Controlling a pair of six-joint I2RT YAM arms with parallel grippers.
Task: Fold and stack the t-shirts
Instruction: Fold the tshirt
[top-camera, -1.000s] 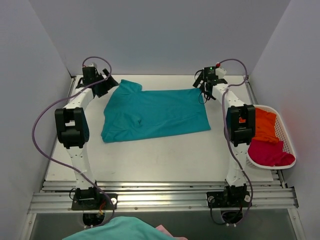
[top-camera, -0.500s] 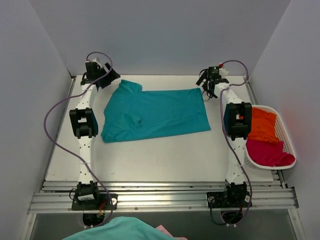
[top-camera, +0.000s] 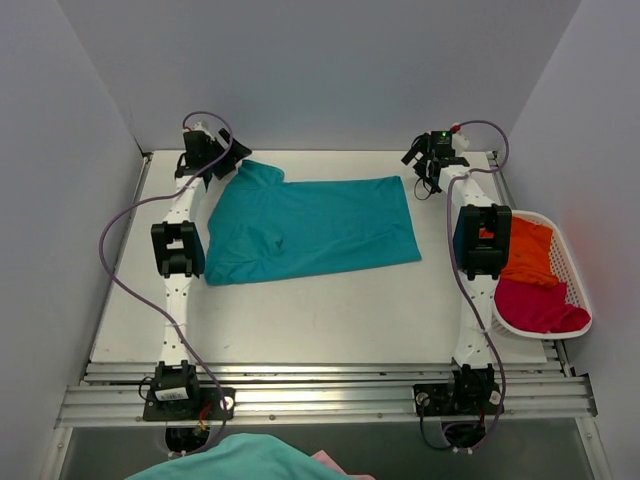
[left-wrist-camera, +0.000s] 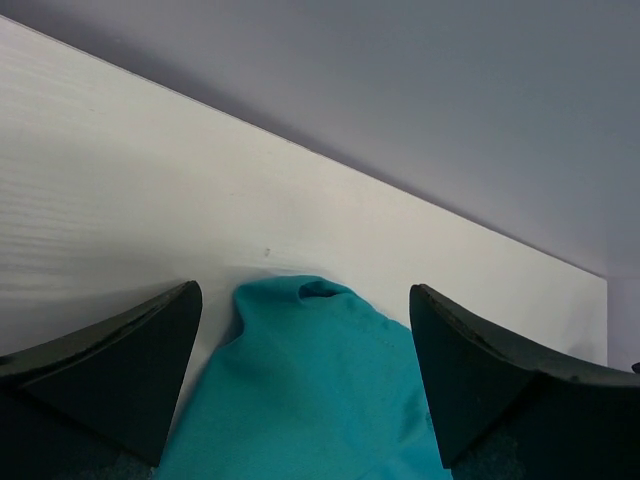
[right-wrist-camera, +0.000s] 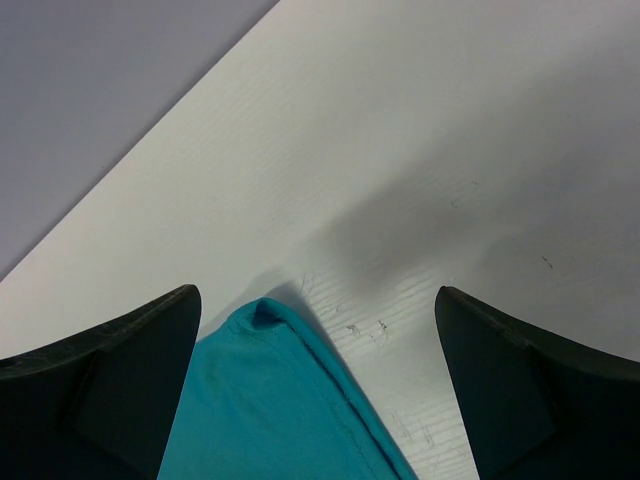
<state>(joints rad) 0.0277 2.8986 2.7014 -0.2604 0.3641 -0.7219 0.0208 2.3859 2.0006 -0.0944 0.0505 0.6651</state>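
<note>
Teal t-shirt (top-camera: 310, 228) partly behind left arm (top-camera: 177, 250), left end effector (left-wrist-camera: 305, 290) open, right end effector (right-wrist-camera: 317, 291) open

A: How did the two arms stand?
B: The left arm (top-camera: 178, 250) and the right arm (top-camera: 482, 240) both stretched far forward from their bases, nearly straight.
A: And the grippers?
B: The left gripper (top-camera: 222, 163) and the right gripper (top-camera: 420, 168) pointed forward at a slant, jaws spread wide, gripping nothing.
</note>
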